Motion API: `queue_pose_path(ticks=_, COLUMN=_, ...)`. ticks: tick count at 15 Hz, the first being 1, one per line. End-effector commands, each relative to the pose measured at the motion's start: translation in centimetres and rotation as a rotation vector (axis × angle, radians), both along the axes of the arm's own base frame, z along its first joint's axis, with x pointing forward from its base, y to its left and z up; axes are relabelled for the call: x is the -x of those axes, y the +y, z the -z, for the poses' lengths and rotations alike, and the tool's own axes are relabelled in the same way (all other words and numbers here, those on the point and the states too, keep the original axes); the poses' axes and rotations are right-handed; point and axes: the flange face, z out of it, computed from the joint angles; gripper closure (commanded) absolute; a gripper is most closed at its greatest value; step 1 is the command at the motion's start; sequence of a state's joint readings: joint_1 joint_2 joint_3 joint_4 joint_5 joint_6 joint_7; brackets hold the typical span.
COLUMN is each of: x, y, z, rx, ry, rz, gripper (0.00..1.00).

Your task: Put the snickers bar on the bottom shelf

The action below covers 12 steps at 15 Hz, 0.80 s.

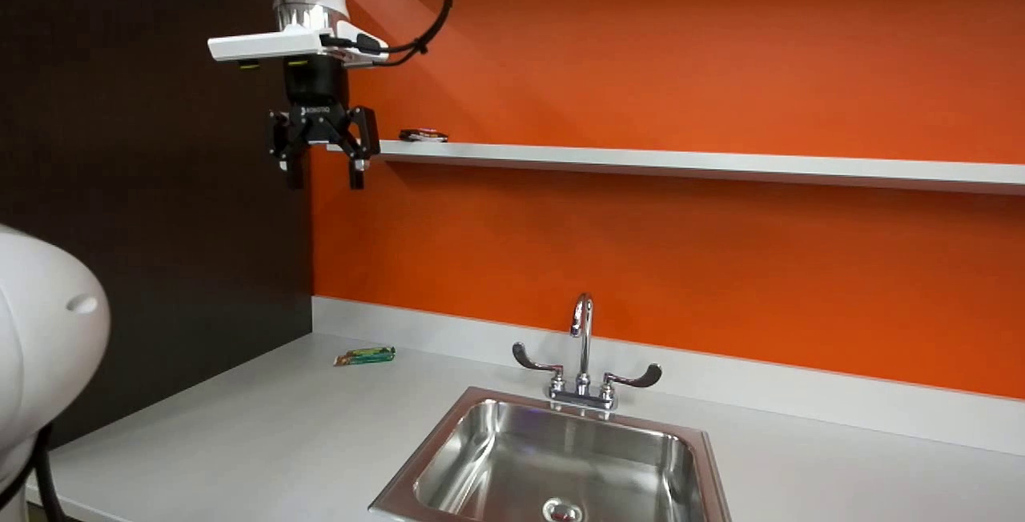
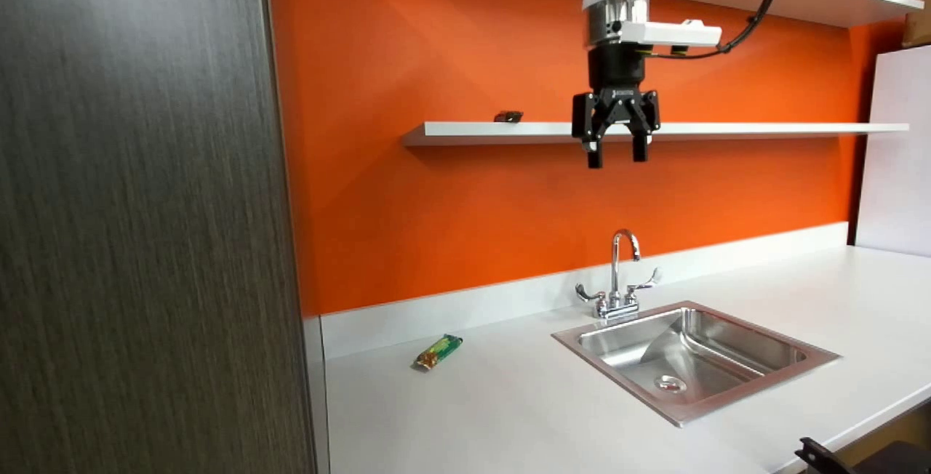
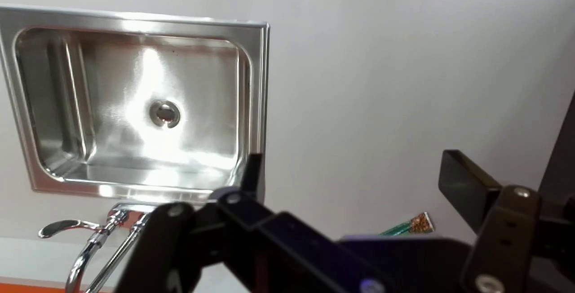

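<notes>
Gripper (image 2: 617,157) hung wide-spread above the white counter (image 2: 509,416), a steel sink (image 2: 756,384) set into it. Against the orange wall (image 1: 681,66), the bottom shelf (image 1: 681,158) held the snickers bar (image 1: 423,136).

In an exterior view I have my end effector (image 1: 327,176) hanging, jaws parted, in front of the bottom shelf (image 1: 641,158), where the snickers bar (image 1: 423,135) lies, with a green wrapped item (image 1: 368,356) resting on the worktop (image 1: 272,442), apart from the sink (image 1: 429,451).

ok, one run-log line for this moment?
gripper: open, empty, above counter; snickers bar: on bottom shelf; green-wrapped bar: on counter; task: looks done
</notes>
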<state>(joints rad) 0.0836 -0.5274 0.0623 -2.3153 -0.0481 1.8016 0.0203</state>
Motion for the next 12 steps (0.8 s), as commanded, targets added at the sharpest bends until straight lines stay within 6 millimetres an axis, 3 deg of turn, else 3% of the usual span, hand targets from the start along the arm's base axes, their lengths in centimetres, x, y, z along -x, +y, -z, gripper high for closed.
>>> queue_pose_path(ticks=1, x=3.2, y=-0.1, z=3.4, rx=-0.01, ry=-0.003, rz=-0.036, gripper=0.0)
queue_pose_path(ticks=6, x=5.7, y=-0.7, z=8.0, rx=0.021, ry=0.069, rz=-0.028, gripper=0.0)
queue_pose_path(ticks=7, x=4.3, y=-0.5, z=7.0, rx=0.014, ry=0.08, rz=-0.014, gripper=0.0)
queue_pose_path(ticks=12, x=4.4, y=-0.5, z=7.4, rx=0.015, ry=0.087, rz=-0.013, gripper=0.0)
